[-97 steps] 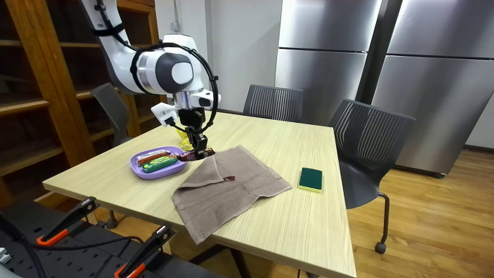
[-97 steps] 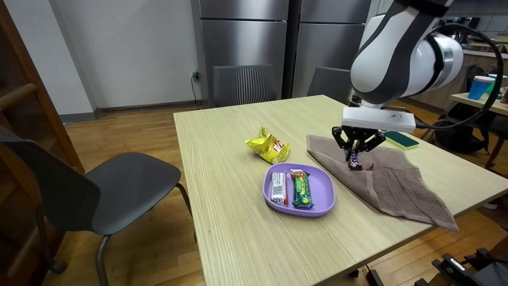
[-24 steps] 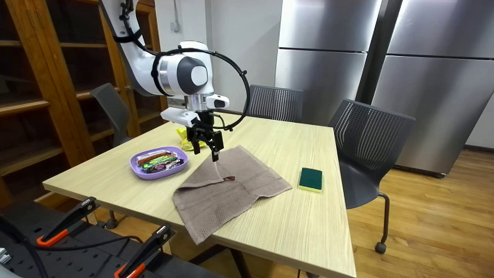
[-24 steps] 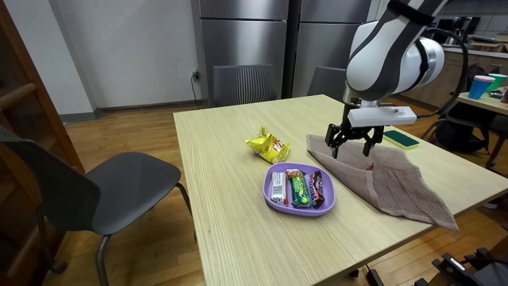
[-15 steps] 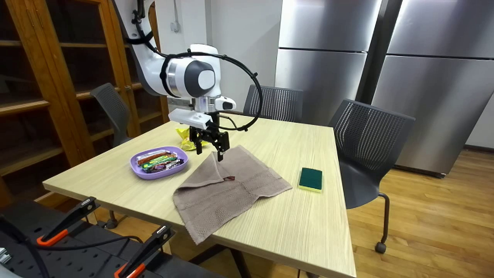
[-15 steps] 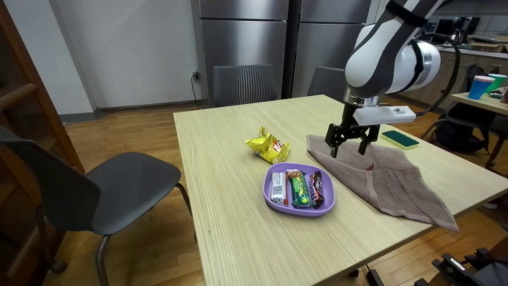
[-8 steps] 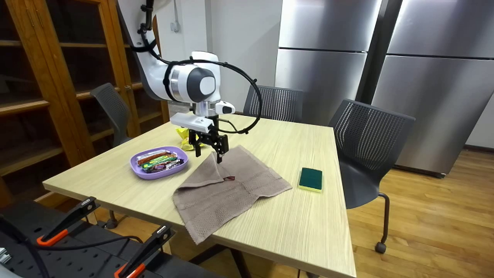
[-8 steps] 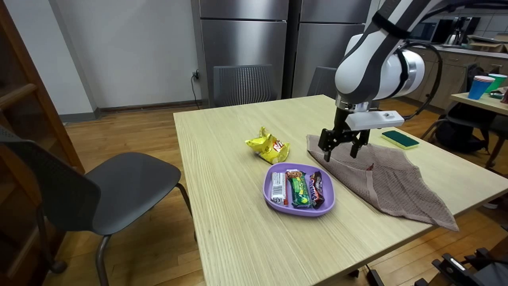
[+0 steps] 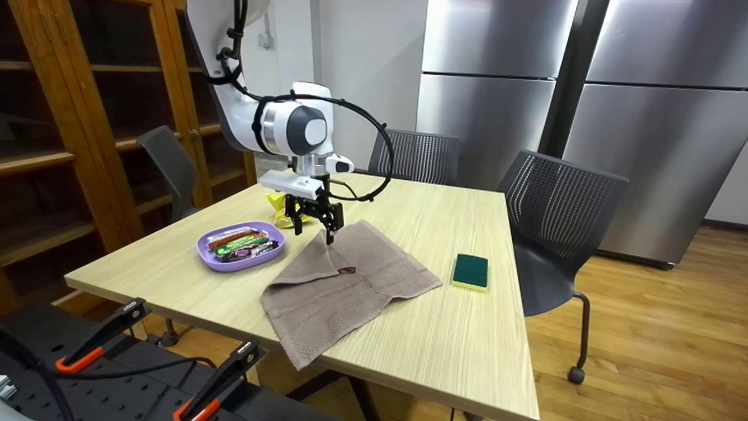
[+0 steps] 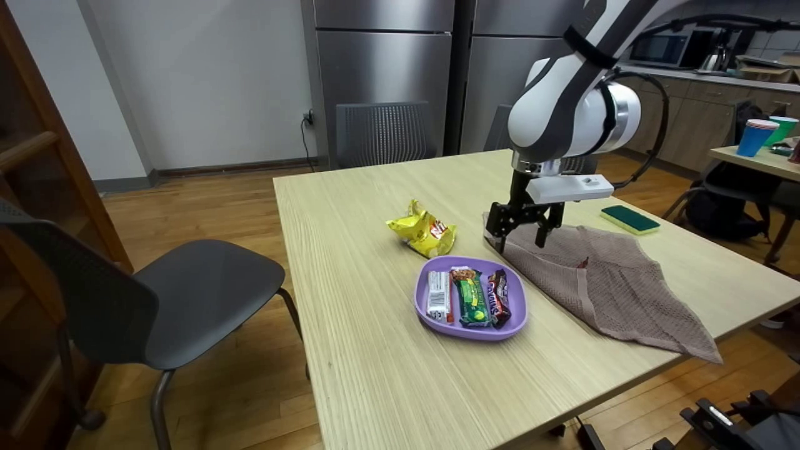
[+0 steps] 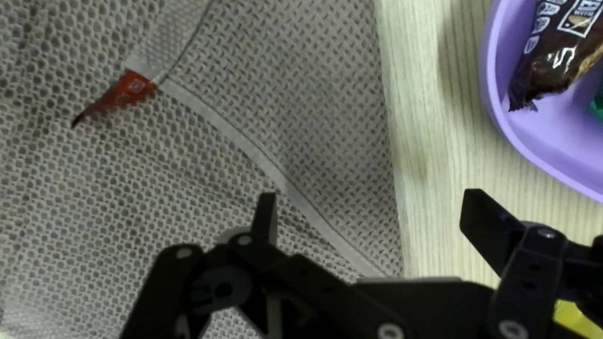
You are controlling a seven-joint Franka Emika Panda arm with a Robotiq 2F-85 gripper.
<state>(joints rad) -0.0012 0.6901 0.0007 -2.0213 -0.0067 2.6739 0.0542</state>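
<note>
My gripper [image 11: 370, 194] is open with nothing between its fingers, above the edge of a brown towel [image 11: 282, 94]. In both exterior views it hangs over the towel's folded corner [image 9: 318, 263]; whether the fingertips touch cloth I cannot tell. A small red piece [image 11: 125, 92] pokes out from under the fold, the rest of it hidden. Beside the towel is a purple plate [image 10: 472, 334]. It holds a white-and-red bar [image 10: 439, 297], a green bar [image 10: 473, 300] and a dark-wrapped bar [image 10: 498, 297]. Close to the gripper stands a crumpled yellow bag [image 10: 425, 231], partly covered by the arm elsewhere [image 9: 280, 213].
On the pale wooden table [image 9: 456, 345] a green-and-yellow sponge [image 9: 470, 271] lies past the towel. One towel corner hangs over the table's edge. Dark chairs [image 9: 561, 234] stand around it, and black clamps with orange ends [image 9: 225, 374] sit on the dark bench in front.
Several seconds ago the gripper held the dark-wrapped bar; that bar now lies in the plate and the jaws are open. Over the last second the gripper has shifted across the towel towards the yellow bag.
</note>
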